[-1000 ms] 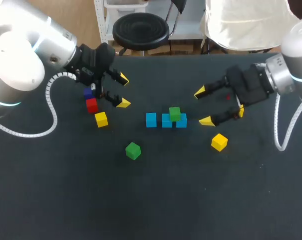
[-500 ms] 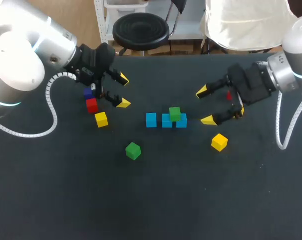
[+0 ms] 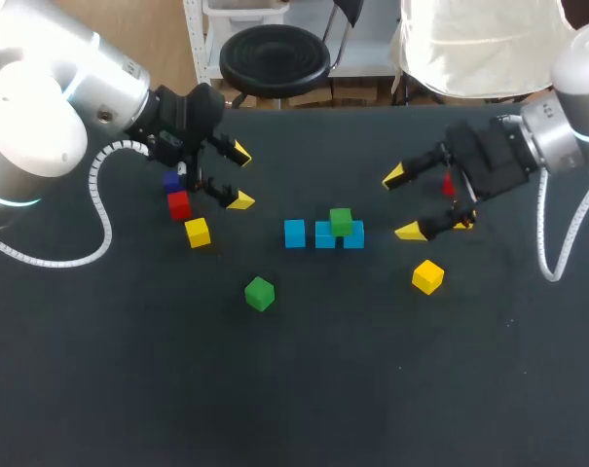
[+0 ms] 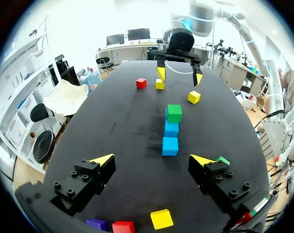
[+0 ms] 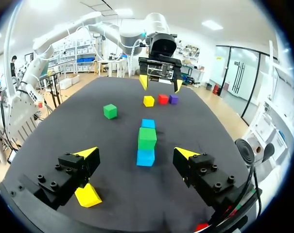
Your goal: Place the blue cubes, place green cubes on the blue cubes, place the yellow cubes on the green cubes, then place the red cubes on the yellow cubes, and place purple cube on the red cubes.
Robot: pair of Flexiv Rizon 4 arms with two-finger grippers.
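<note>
1. The right gripper point(image 3: 403, 204) hangs low over the right part of the table. Its yellow-tipped fingers are spread wide with nothing between them. In its own wrist view point(image 5: 136, 154) the fingers frame the row of blocks ahead.
2. The left gripper point(image 3: 238, 177) sits over the far left part of the table. Its fingers are likewise spread and empty, and they point toward the same row point(image 4: 152, 160).
3. Close behind the right gripper's fingers lie a small red cube point(image 3: 447, 185) and a half-hidden yellow cube point(image 3: 464, 222), which is partly covered by the gripper body. A loose yellow cube point(image 3: 427, 276) lies near the gripper on its near side, tilted out of square with the row.
4. By the left gripper three blocks lie close together in a slanting line. They are a purple cube point(image 3: 172, 181) tucked against the gripper body, a second red cube point(image 3: 179, 205) and a third yellow cube point(image 3: 198, 232).
5. Between the two grippers, three light-blue cubes point(image 3: 294, 233) form a straight row. The one nearest the left arm stands slightly apart from the other two.
6. A green cube point(image 3: 341, 221) rests on top of the row, toward the end nearer the right gripper.
7. A second green cube point(image 3: 259, 293) lies alone on the near side of the row, well apart from it.
8. All of this lies on a dark matte tabletop point(image 3: 294, 389), flat and uniformly black.
</note>
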